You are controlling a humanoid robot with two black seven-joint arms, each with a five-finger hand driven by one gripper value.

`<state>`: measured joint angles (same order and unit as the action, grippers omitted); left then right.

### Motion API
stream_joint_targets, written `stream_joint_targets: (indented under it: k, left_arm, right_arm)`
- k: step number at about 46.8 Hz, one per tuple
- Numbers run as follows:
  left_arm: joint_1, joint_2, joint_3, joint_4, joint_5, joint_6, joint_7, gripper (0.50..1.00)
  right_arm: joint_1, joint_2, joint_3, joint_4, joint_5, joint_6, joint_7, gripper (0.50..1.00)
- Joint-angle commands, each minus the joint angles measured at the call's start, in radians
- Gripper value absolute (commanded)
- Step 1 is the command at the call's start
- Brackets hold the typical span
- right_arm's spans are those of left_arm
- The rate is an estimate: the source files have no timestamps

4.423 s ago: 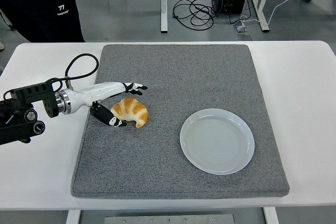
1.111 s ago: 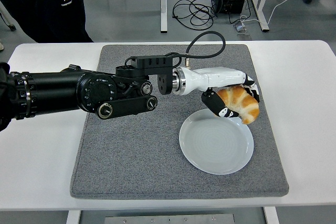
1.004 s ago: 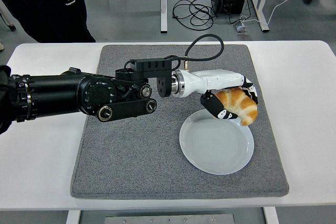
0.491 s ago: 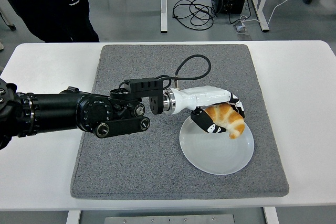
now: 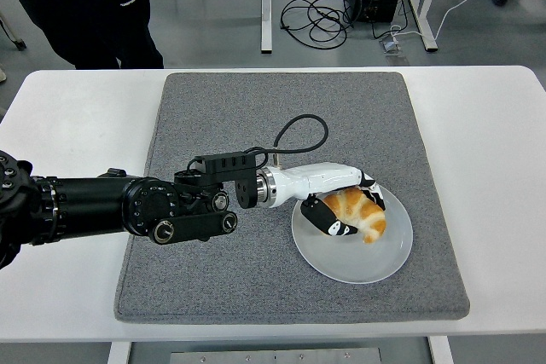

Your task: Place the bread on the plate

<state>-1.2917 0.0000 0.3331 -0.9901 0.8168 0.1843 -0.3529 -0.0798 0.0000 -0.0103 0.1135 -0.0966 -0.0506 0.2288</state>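
The bread is a golden croissant (image 5: 357, 214). My left hand (image 5: 345, 206) is shut on it, fingers wrapped over and under it. The hand holds the croissant low over the middle of the pale plate (image 5: 351, 263), on or just above its surface; contact cannot be told. The plate lies on the right part of the grey mat (image 5: 281, 117). My left arm (image 5: 128, 206) reaches in from the left edge across the mat. The right hand does not show.
The mat lies on the white table (image 5: 495, 151). A person in dark clothes (image 5: 85, 6) stands beyond the table's far left. A black cable (image 5: 299, 130) loops above the wrist.
My left hand carried the croissant from the mat's left side over to the plate. In the last second it moved down and toward the near left, lowering the croissant over the plate's middle.
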Motion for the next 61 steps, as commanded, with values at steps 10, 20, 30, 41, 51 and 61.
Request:
stream_joint_targets:
  k: [10, 20, 30, 41, 51, 61]
  left_arm:
    - [0.011, 0.000, -0.003, 0.001, -0.008, 0.000, 0.000, 0.500]
    - [0.011, 0.000, -0.002, 0.001, -0.019, 0.000, 0.002, 0.617]
    - [0.009, 0.000, -0.002, -0.001, -0.019, -0.002, 0.002, 0.704]
    - [0.009, 0.000, -0.003, -0.010, -0.021, -0.003, 0.002, 0.793]
    - [0.009, 0.018, -0.003, -0.016, -0.019, -0.002, 0.000, 0.857]
    - [0.009, 0.034, -0.006, -0.016, -0.021, -0.003, 0.000, 0.913]
  right_arm:
    - [0.000, 0.000, 0.000, 0.000, 0.000, 0.000, 0.000, 1.000]
    - [0.000, 0.000, 0.000, 0.000, 0.000, 0.000, 0.001, 1.000]
    - [0.000, 0.000, 0.000, 0.000, 0.000, 0.000, 0.001, 1.000]
    - [0.000, 0.000, 0.000, 0.000, 0.000, 0.000, 0.000, 1.000]
    - [0.000, 0.000, 0.000, 0.000, 0.000, 0.000, 0.001, 1.000]
    - [0.000, 0.000, 0.000, 0.002, 0.000, 0.002, 0.000, 1.000]
